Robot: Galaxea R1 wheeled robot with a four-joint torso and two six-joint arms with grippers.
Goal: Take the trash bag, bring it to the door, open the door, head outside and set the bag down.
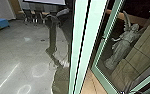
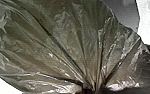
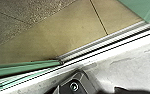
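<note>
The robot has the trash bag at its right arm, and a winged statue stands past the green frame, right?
Not quite: the trash bag is at the robot's left arm, as the left wrist view shows, its folds drawn together. The winged statue does stand past the green frame.

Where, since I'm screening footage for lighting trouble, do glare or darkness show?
Head view: a bright streak and rings on the floor, near-black behind the statue; left wrist view: shiny creases on the bag; right wrist view: pale, washed-out floor inside.
</note>
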